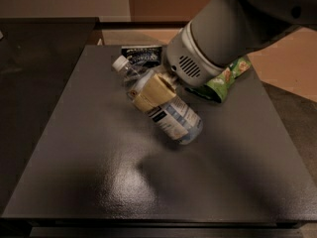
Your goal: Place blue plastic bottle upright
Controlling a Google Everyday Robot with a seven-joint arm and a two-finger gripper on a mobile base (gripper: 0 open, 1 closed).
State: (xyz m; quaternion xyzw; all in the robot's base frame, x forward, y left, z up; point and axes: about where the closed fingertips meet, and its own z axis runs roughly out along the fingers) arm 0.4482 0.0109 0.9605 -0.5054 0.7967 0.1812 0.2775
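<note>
The blue plastic bottle [171, 115] is a small clear bottle with a white cap [119, 62] and a pale blue-and-white label. It is tilted, cap toward the upper left and base toward the lower right, lifted off the dark table [99, 172]. My gripper [151, 92], with tan fingers [148, 99], is shut around the bottle's upper body just below the neck. The grey arm comes in from the upper right and hides what lies behind it.
A black-and-white snack bag [142, 54] lies at the table's far edge behind the bottle. A green snack pouch [225, 81] lies at the right, partly hidden by the arm. The table's edges drop off on the left and front.
</note>
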